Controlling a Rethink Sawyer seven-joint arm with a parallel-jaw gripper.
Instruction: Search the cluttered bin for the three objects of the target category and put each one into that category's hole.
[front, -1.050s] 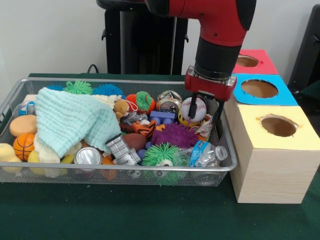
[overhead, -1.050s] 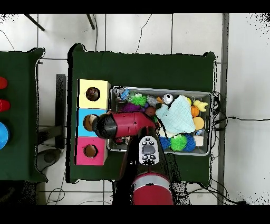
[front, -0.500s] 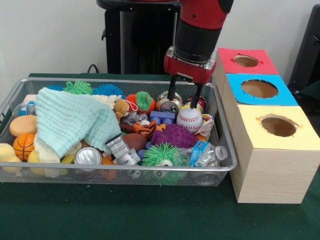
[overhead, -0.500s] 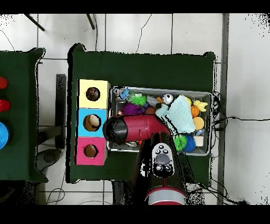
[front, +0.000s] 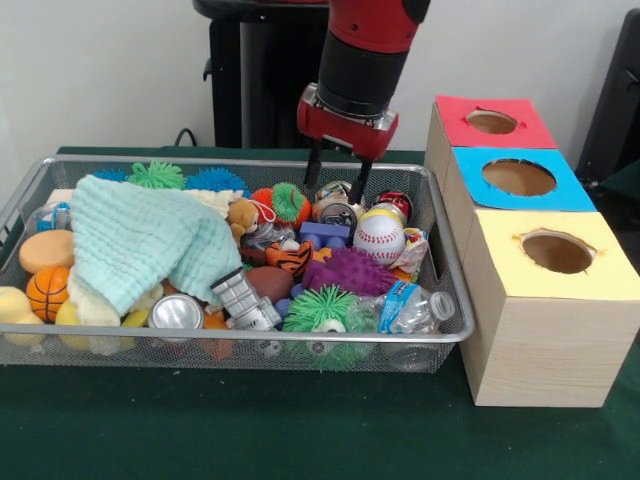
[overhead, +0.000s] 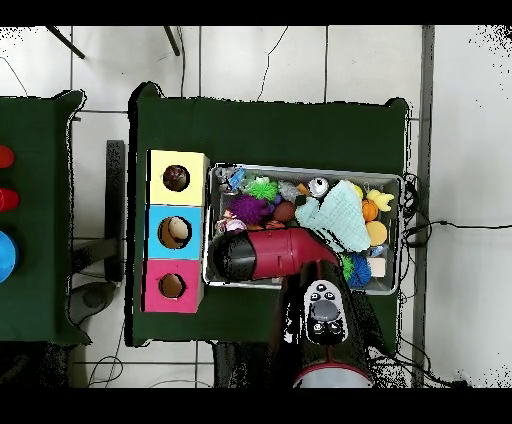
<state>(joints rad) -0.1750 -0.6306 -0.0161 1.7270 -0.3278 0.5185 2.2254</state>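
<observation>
My gripper (front: 337, 176) hangs over the far right part of the wire bin (front: 452, 300), its two dark fingers set apart and holding nothing, their tips just above a dented metal can (front: 338, 207). From the overhead camera the red arm (overhead: 270, 253) covers that same corner of the bin, so the fingers themselves are hidden there. I judge the task barely under way: looking down, the blue box's hole (overhead: 175, 232) seems to hold something pale and round (possibly a ball already delivered, though I cannot be sure), while the holes in the yellow box (overhead: 176, 178) and the red box (overhead: 171, 286) look dark and empty. If balls are the target category, candidates remain in plain sight: a baseball (front: 379, 238) lies just beside the can toward the boxes, and a small basketball (front: 47, 291) sits at the bin's opposite end near an orange disc. A pale green cloth (front: 150, 243) drapes over much of that end and may hide more. A crushed water bottle (front: 412, 307), a purple spiky ball (front: 350, 270) and a second can (front: 175, 312) crowd the near edge. Most of the sorting, by my reading, is still ahead.
</observation>
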